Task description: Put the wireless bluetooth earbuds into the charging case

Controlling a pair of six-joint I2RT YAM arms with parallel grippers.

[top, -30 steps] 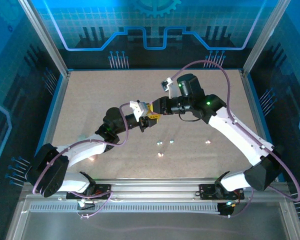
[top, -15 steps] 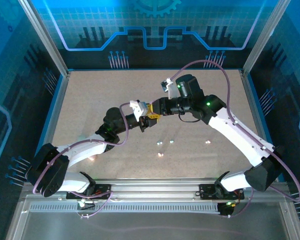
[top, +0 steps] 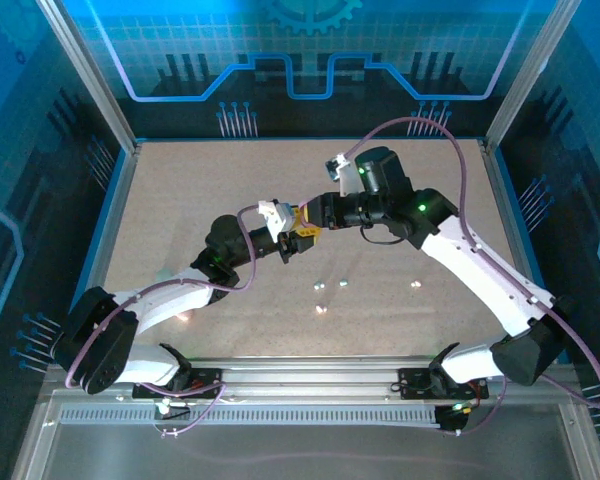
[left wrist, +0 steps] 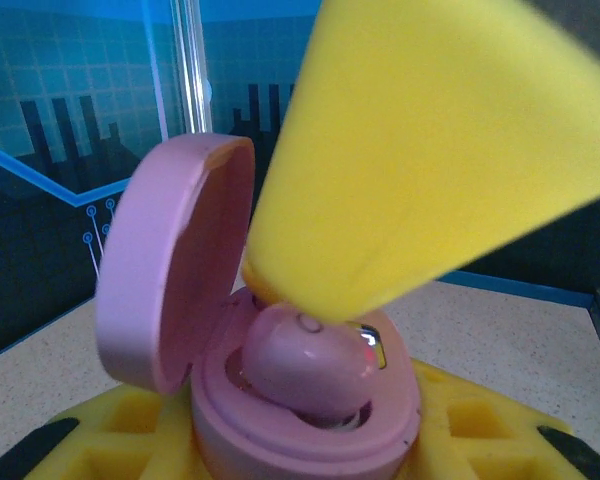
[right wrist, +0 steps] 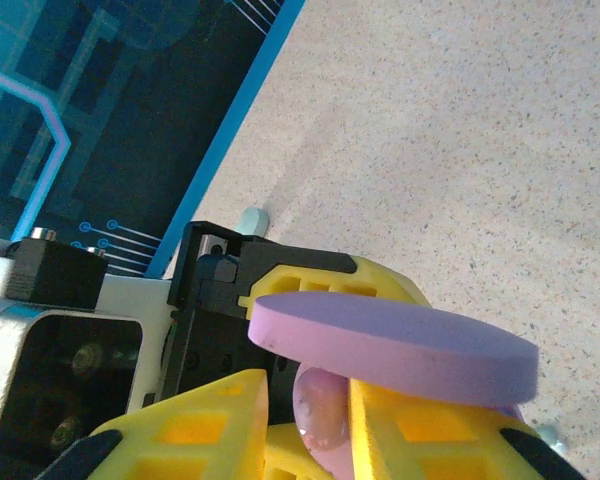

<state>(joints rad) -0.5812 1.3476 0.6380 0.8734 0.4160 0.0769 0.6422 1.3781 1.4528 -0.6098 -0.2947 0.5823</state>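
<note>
earbud (left wrist: 305, 362) | in open charging case (left wrist: 175, 270) | between right jaws

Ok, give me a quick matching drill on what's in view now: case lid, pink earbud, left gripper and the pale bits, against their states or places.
Things:
1. case lid
2. pink earbud
3. left gripper
4. pale bits

States or places:
A. shut on the charging case
B. lying loose on the table
C. swung open
D. resting in the base of the case

Pairs: 1-C, 2-D, 3-A, 4-B.
</note>
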